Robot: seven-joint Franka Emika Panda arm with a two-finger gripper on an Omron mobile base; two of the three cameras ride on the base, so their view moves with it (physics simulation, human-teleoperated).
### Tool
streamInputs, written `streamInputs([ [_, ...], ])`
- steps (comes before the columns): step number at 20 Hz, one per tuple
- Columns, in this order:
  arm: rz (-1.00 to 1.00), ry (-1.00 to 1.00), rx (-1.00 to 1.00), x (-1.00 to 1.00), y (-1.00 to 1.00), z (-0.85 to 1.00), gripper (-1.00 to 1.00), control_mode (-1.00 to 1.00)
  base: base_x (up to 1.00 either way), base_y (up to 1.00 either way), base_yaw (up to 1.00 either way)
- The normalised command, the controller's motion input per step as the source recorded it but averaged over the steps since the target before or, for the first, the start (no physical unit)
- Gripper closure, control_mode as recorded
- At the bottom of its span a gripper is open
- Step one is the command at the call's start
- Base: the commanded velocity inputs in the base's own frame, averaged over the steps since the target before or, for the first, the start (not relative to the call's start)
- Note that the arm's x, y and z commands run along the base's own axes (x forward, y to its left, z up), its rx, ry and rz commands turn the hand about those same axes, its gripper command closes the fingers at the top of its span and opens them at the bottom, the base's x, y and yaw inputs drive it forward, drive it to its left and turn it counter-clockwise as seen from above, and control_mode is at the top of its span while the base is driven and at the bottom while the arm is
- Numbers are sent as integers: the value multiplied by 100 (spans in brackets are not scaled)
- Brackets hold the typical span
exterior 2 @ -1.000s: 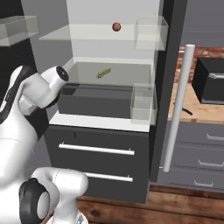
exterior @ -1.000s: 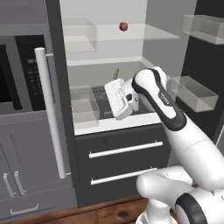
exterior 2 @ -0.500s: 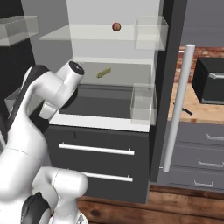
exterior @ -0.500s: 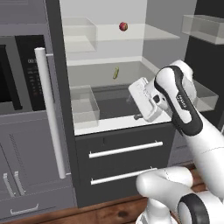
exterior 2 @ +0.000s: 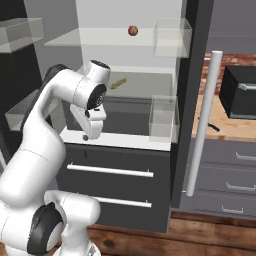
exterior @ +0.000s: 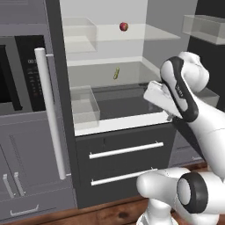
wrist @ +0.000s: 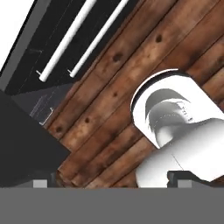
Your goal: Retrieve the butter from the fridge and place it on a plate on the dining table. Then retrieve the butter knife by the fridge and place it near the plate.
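Note:
The fridge (exterior: 55,96) stands open, with white walls and clear shelves inside. The butter (exterior: 116,73) (exterior 2: 118,82), a small yellowish-olive stick, lies at the back of the middle shelf. My gripper (exterior 2: 86,134) hangs over the floor in front of the fridge, pointing down, well short of the butter. In the hand view the gripper (wrist: 111,183) looks down at the wooden floor, fingertips (wrist: 40,183) far apart, open and holding nothing. The butter knife (exterior 2: 208,124), slim and dark, lies on the wooden counter right of the fridge. The plate and the dining table are out of view.
A small red ball (exterior: 124,27) sits on the upper shelf. Clear bins (exterior: 84,104) (exterior 2: 164,117) stand at the shelf sides. Two dark drawers with white bar handles (exterior: 126,150) lie below. A black microwave (exterior 2: 241,92) sits on the right counter, and the white door handle (exterior 2: 202,120) stands between.
The arm has swung rightwards in the left base view, moving the hand sideways in front of the fridge and tipping it down. The jaws stayed open.

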Motion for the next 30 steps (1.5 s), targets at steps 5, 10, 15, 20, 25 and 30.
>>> streamInputs([
  [5, 77, -16, -36, -40, -37, -43, -100, -100, 0, 0, 0],
  [10, 69, -14, -14, -36, 7, -7, -100, -100, 0, 0, 0],
  [15, 9, -6, 3, -11, 0, 0, -100, -100, 0, 0, 0],
  [20, 0, -7, 0, 4, 37, -17, -100, -100, 0, 0, 0],
  [25, -6, -3, 0, -3, 27, -16, -100, -100, 0, 0, 0],
  [30, 0, -4, 0, -13, 0, -13, -100, -100, 0, 0, 0],
])
